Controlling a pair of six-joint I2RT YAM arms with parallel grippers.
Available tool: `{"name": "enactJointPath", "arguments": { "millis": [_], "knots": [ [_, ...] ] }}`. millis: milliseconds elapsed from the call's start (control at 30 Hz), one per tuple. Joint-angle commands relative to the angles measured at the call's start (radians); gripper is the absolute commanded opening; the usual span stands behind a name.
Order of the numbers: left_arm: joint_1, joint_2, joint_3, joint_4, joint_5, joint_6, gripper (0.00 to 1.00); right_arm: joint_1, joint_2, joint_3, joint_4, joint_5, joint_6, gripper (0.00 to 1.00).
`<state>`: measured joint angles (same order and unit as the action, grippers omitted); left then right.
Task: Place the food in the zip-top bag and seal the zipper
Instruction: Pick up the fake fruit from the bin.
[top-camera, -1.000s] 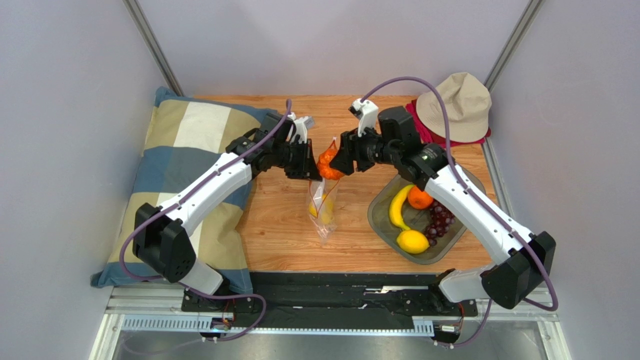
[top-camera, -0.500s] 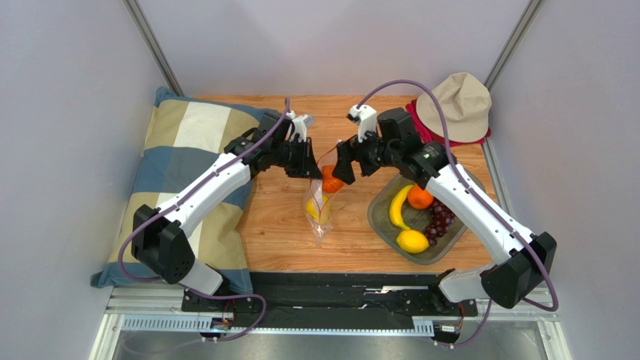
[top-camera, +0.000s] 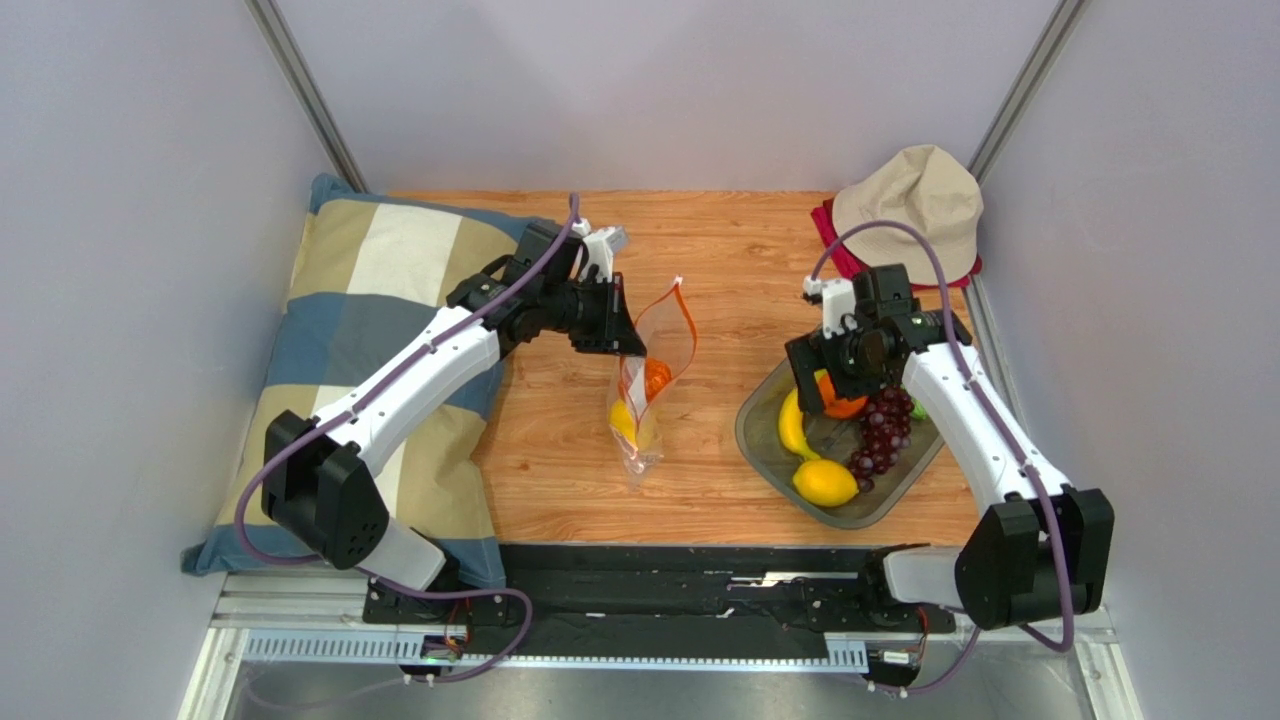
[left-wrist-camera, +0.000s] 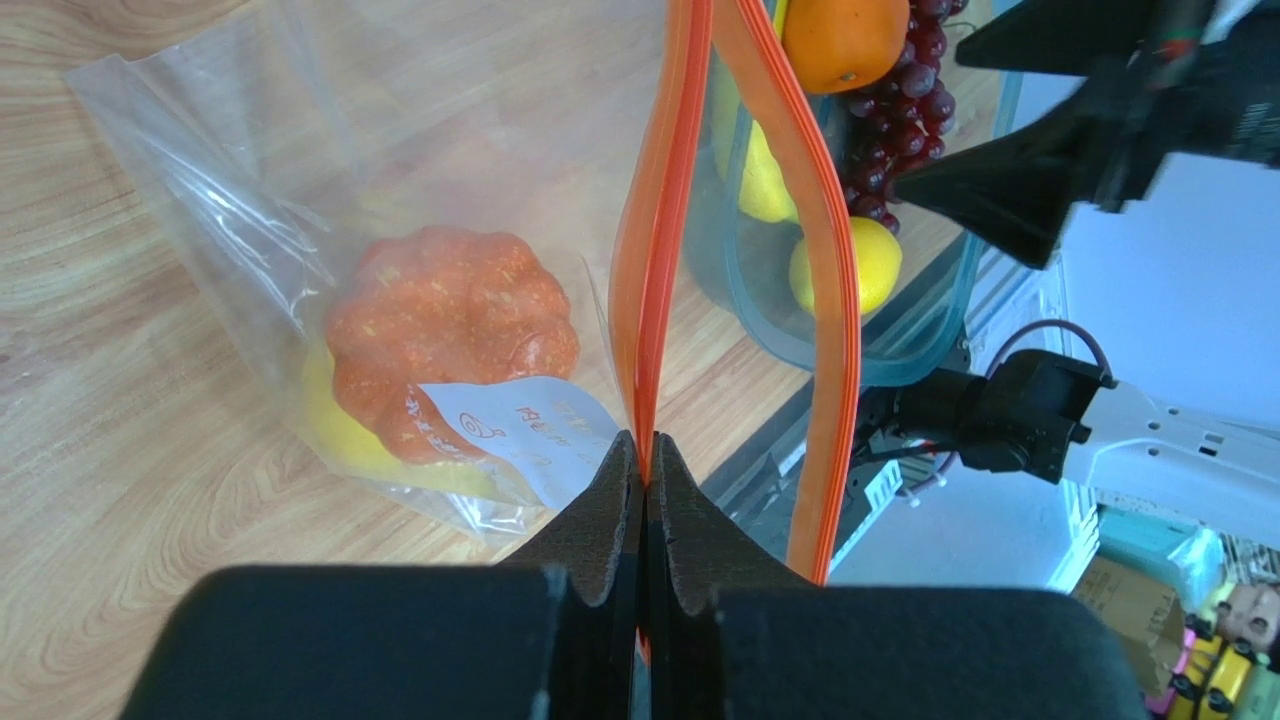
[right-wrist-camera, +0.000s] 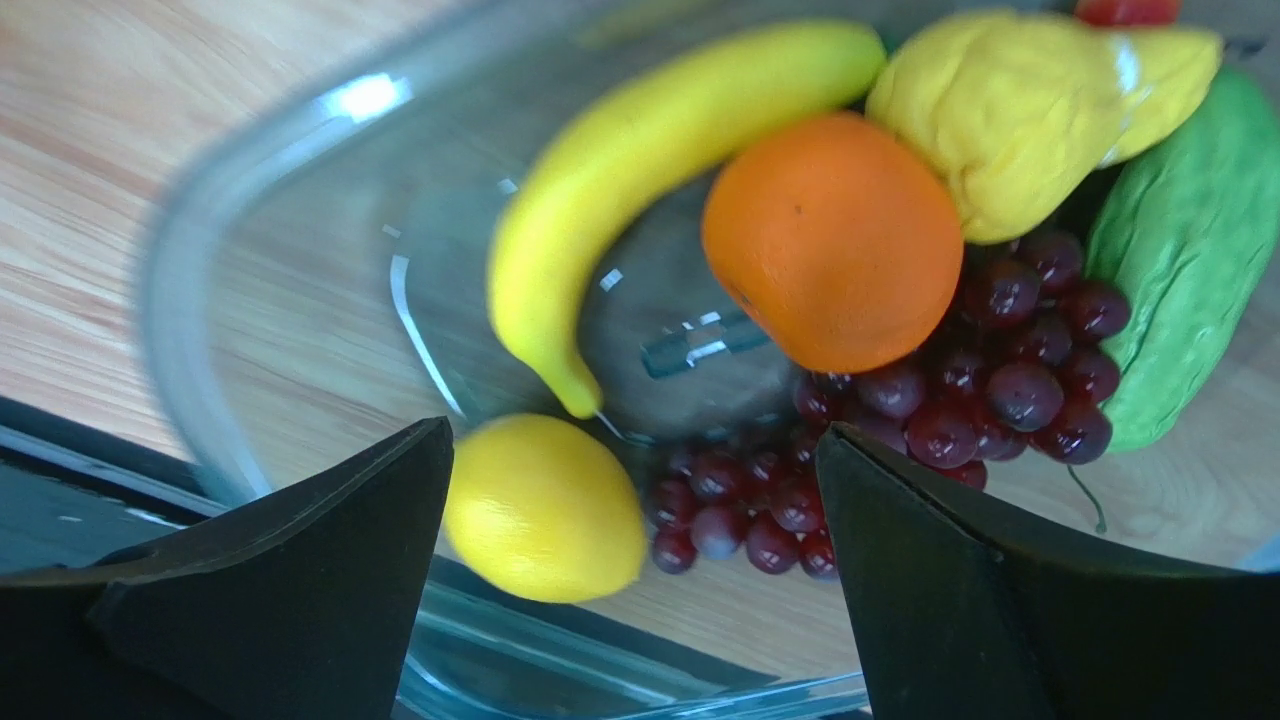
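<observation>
change: right gripper has pulled off the bag mouth and now sits over the tray; pumpkin has dropped deeper into the zip-top bag.
left gripper: clamped tight on one lip of the zipper, mouth held up and gaping.
right gripper: fingers wide apart, empty, above lemon, banana, orange, grapes.
bag: between the arms, bottom on the table; pumpkin lies on a yellow piece inside.
</observation>
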<state>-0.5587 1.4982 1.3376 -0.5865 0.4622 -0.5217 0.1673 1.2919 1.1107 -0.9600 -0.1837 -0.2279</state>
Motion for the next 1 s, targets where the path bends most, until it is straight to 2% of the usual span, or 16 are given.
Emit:
{"name": "enactJointPath", "arguments": {
  "millis": [0,267,533,600,633,667,733,867,900,967],
  "knots": [
    [-0.001,-0.009,0.031,0.022,0.016,0.026,0.0,-0.006,0.044,-0.08,0.104,0.177,-0.169,0.96],
    [-0.001,-0.004,0.029,0.013,0.015,0.049,0.0,-0.02,0.181,-0.098,0.239,0.251,-0.146,0.96],
    [-0.001,-0.019,0.012,0.017,0.012,0.06,0.0,-0.025,0.291,-0.028,0.244,0.245,-0.076,0.95],
    [0.0,-0.021,0.011,0.013,0.012,0.063,0.0,-0.028,0.282,-0.014,0.208,0.222,-0.067,0.84],
    [0.0,-0.023,0.009,0.011,0.012,0.065,0.0,-0.029,0.256,0.009,0.19,0.207,-0.057,0.7],
    [0.0,-0.026,0.009,0.011,0.012,0.068,0.0,-0.035,0.235,0.023,0.147,0.199,-0.047,0.63],
    [0.0,-0.038,0.002,0.013,0.013,0.069,0.0,-0.037,0.187,0.057,0.101,0.094,-0.011,0.49],
    [0.0,-0.052,-0.012,0.024,0.026,0.065,0.0,-0.035,0.061,0.206,0.02,-0.196,0.065,0.45],
    [0.0,-0.052,-0.012,0.024,0.03,0.063,0.0,-0.032,0.046,0.23,0.026,-0.33,0.114,0.44],
    [0.0,-0.049,-0.012,0.022,0.035,0.063,0.0,-0.008,0.024,0.265,0.114,-0.429,0.192,0.43]
  ]
}}
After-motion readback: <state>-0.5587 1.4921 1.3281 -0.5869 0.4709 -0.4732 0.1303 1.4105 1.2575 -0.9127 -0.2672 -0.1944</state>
